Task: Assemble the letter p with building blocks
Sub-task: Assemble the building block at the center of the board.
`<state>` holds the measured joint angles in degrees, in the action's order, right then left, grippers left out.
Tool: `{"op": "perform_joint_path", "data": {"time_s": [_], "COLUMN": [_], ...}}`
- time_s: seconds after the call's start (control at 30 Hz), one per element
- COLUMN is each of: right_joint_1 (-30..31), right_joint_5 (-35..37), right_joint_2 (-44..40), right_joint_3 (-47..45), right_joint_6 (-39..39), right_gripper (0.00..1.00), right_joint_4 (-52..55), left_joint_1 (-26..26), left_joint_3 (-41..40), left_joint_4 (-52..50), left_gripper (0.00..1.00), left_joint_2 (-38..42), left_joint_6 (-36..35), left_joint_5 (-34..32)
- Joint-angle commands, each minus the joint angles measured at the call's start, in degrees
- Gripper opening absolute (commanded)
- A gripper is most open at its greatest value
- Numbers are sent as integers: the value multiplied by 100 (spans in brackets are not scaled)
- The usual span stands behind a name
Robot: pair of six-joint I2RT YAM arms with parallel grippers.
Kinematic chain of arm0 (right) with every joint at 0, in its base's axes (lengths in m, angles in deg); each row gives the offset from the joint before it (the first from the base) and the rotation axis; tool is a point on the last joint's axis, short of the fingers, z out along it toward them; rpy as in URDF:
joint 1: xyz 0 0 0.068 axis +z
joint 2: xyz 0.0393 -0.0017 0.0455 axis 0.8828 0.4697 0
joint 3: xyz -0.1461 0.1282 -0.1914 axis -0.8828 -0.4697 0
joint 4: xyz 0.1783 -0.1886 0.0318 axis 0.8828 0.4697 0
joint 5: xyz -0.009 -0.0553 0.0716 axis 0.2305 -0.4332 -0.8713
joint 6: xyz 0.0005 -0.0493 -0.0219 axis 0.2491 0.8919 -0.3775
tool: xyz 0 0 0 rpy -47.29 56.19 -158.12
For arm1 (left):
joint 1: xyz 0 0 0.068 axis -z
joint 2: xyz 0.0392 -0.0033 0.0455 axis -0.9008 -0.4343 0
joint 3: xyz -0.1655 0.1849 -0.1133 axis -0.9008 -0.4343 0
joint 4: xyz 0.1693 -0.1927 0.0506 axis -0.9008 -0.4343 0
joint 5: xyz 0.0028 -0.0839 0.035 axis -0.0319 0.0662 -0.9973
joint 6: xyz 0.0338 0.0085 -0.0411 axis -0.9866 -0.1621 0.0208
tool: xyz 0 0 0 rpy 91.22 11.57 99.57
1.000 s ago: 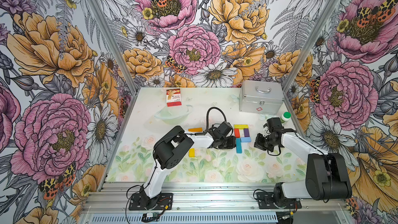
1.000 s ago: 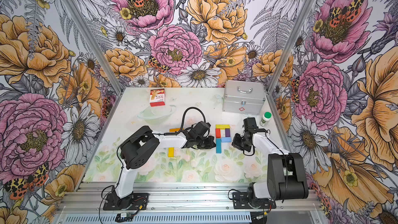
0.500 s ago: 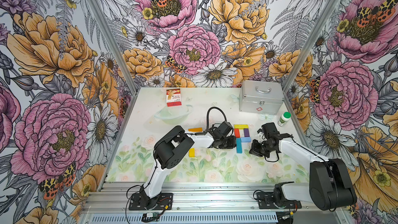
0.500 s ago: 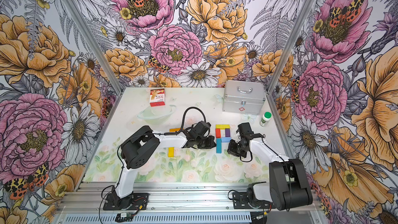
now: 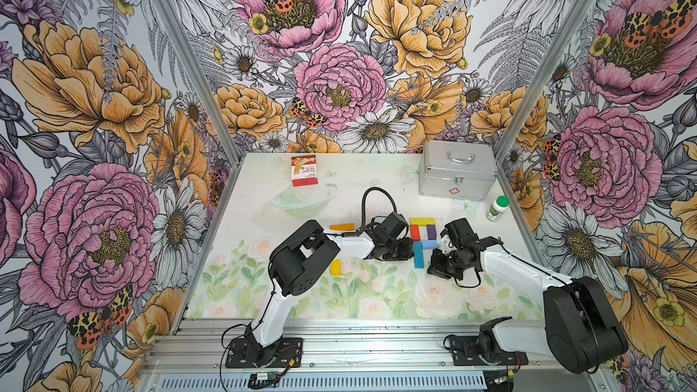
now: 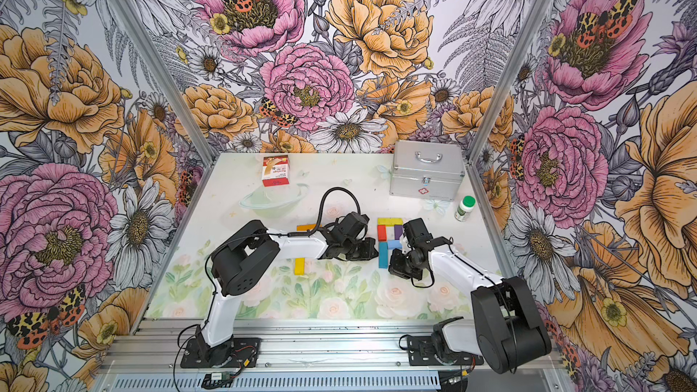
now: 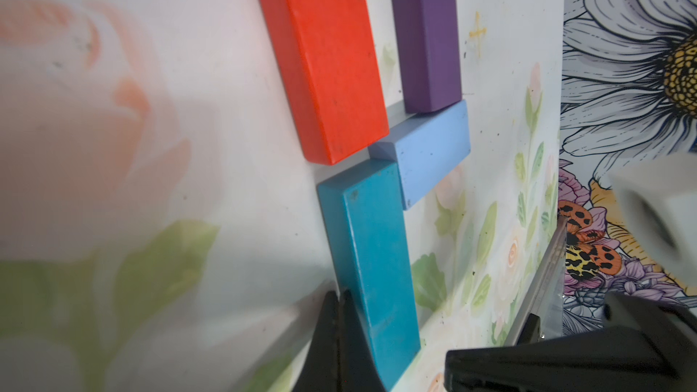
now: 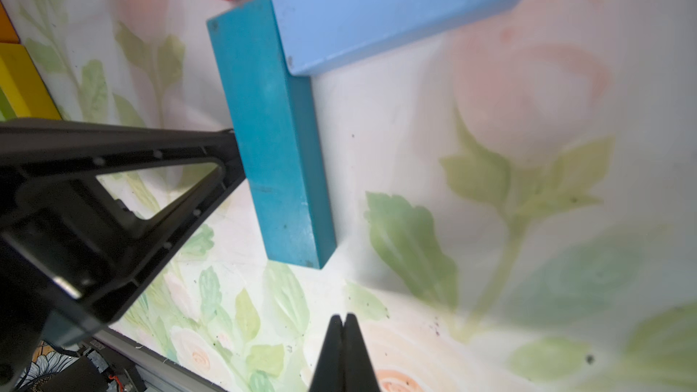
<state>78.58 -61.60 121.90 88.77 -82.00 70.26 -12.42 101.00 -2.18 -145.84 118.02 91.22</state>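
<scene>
Building blocks: five lie flat mid-desk, forming a rough letter shape.
Loop: red block [image 7: 328,58] and purple block [image 7: 424,32] run side by side with a gap between them. The top yellow block [image 5: 421,220] lies across their far ends.
Light blue block [image 7: 430,152]: askew, against the purple end and the teal corner.
Teal block [image 7: 371,258]: the stem, below the red block.
Left hand [image 7: 340,297]: fingers pressed together, gripping nothing, tip touching the teal block's long side.
Right hand [image 8: 342,320]: fingers pressed together, empty, near the teal block's free end but clear of it.
Spare blocks: orange block [image 5: 341,227] and loose yellow block [image 5: 335,266] beside the left arm.
Desk [image 5: 377,182]: floral print.
Far side: clear bowl [image 5: 303,201], card box [image 5: 304,170], metal case [image 5: 458,171], white bottle [image 5: 498,208].
</scene>
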Motion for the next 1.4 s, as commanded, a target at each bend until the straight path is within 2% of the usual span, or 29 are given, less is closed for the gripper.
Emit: {"op": "perform_joint_path", "data": {"time_s": [0.0, 0.6, 1.37], "right_joint_1": [132, 291, 291], "right_joint_5": [80, 367, 567], "right_joint_2": [149, 811, 984], "right_joint_3": [10, 62, 84], "right_joint_6": [-200, -243, -222], "right_gripper": [0, 0, 0], "right_joint_4": [-337, -582, -589], "left_joint_1": [-67, -138, -162], "left_joint_3": [-155, -207, -285], "left_joint_4": [-85, -57, -13], "left_gripper": [0, 0, 0], "left_joint_2": [150, 151, 145], "left_joint_6": [22, -13, -4], "left_joint_5": [-87, -26, 29]}}
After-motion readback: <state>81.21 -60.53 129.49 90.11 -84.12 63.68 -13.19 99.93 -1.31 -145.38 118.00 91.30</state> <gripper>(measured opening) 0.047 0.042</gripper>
